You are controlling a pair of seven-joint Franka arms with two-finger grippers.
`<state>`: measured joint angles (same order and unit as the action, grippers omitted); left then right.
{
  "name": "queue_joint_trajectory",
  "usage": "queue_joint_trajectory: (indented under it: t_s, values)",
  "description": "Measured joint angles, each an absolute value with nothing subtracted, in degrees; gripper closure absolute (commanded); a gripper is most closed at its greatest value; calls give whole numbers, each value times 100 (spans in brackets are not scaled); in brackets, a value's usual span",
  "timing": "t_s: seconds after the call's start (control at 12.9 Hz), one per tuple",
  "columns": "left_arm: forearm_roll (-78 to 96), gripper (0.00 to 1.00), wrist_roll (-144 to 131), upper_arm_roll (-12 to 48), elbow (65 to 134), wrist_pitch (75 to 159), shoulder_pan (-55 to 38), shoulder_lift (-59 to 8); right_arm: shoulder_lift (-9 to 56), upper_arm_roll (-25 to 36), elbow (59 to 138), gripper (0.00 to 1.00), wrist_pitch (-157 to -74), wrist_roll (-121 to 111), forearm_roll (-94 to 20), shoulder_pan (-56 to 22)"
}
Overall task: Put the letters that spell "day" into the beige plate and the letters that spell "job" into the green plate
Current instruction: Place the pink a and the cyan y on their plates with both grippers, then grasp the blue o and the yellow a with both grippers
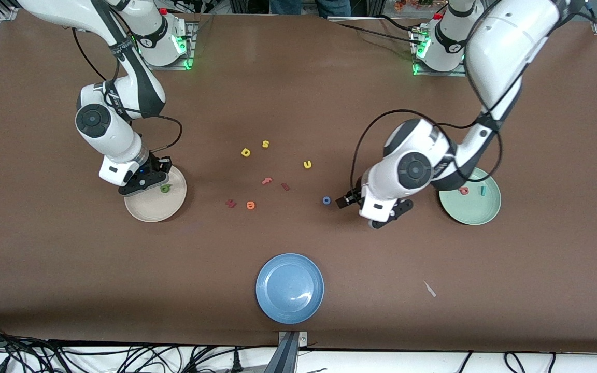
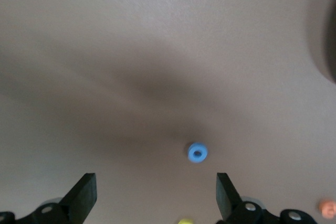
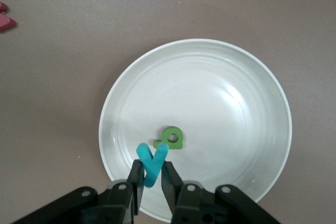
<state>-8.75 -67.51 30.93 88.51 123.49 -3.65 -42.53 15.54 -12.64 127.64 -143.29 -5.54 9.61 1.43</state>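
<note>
My right gripper point(image 3: 152, 174) hangs over the beige plate point(image 1: 153, 210) point(image 3: 226, 103), shut on the teal y point(image 3: 152, 163). The green looped letter point(image 1: 165, 188) point(image 3: 170, 138) lies in that plate. The yellow looped letter point(image 1: 246, 152) rests on the table near the middle. The green plate point(image 1: 472, 212) holds the pinkish-red b point(image 1: 464, 190) and the teal j point(image 1: 483, 190). My left gripper point(image 1: 363, 211) point(image 2: 156, 182) is open and empty, well above the table between the green plate and the blue o point(image 1: 326, 200) point(image 2: 197, 152).
Mid-table lie a yellow s point(image 1: 265, 144), a yellow u point(image 1: 307, 164), an orange e point(image 1: 250, 205) and three red letters point(image 1: 267, 181). A blue plate point(image 1: 289, 287) sits near the front camera's edge. A small pale scrap point(image 1: 429, 289) lies toward the left arm's end.
</note>
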Motion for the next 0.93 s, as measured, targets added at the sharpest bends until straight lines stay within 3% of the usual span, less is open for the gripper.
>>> queue_joint_trajectory:
  t_s: [0.16, 0.31, 0.54, 0.78, 0.93]
  values:
    - [-875, 6, -7107, 2452, 8841, 12587, -1112, -4385, 1554, -1267, 12768, 25, -14327, -550, 960, 140]
    - [-875, 8, -7430, 2022, 8837, 12887, -1693, -4541, 1554, -1267, 12770, 24, -14327, -526, 959, 140]
    - [-875, 29, -7692, 1825, 8780, 13291, -1980, -4696, 1554, -1305, 12787, 20, -14326, -185, 950, 140]
    - [-875, 45, -7743, 1782, 8572, 13294, -1986, -4811, 1557, -1723, 12879, 17, -14325, 932, 948, 58]
    - [-875, 47, -7744, 1779, 8515, 13294, -1991, -4881, 1560, -1848, 12923, 17, -14325, 1899, 947, -352]
